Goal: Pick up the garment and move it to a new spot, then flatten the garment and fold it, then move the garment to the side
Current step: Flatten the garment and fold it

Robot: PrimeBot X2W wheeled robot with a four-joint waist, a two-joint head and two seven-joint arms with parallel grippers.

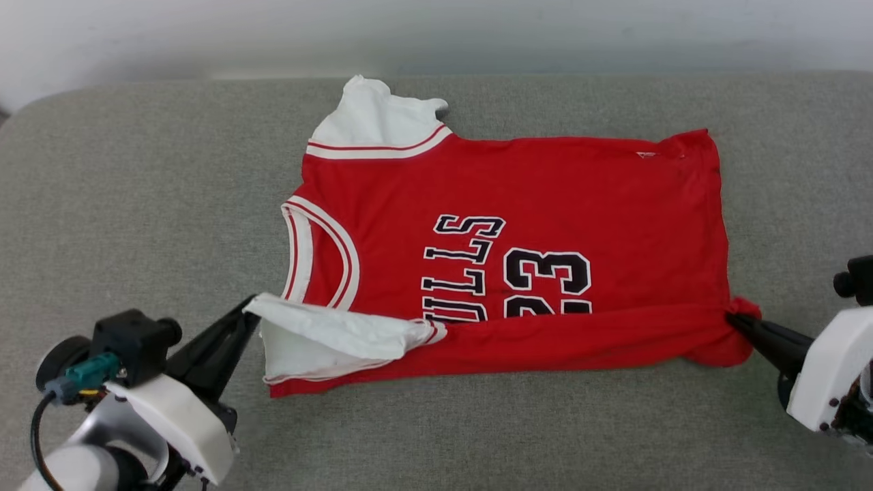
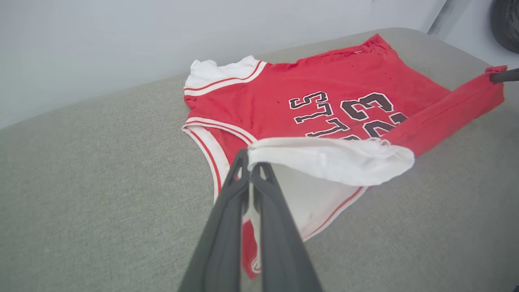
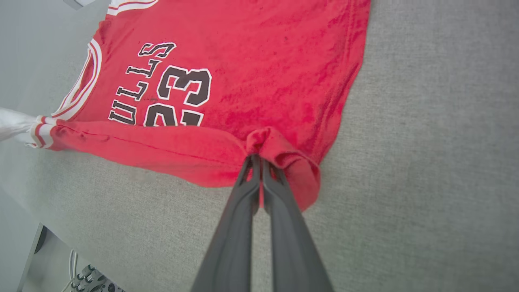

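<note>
Left pincer (image 1: 249, 310) is clamped on the edge of the near sleeve (image 1: 327, 337). Right pincer (image 1: 733, 319) is clamped on the near hem corner (image 1: 730, 351). Both bites are tip-only. I can't tell from the wrist views whether they hold both layers or just the top one.

Between them the near side edge is lifted and rolled over as a taut red band, lapping the bottom of the print (image 1: 545, 273). The rest of the shirt (image 1: 545, 191) lies flat, front up, collar toward the robot's left, mid-worktop (image 1: 136, 204). The far sleeve (image 1: 375, 119) is spread at the back.

My read of the step: lengthwise fold, near edge carried over toward the far edge. To do it well:
- Move both pincers together, same height and pace, so the crease runs straight from collar to hem.
- Keep the band lightly taut and don't pull outward, or those thin bites will likely slip.
- Use a low arc so the body underneath doesn't drag.
- Lay the slack sleeve inside the fold, not bunched.
- Let go only once the edge is down flat.
</note>
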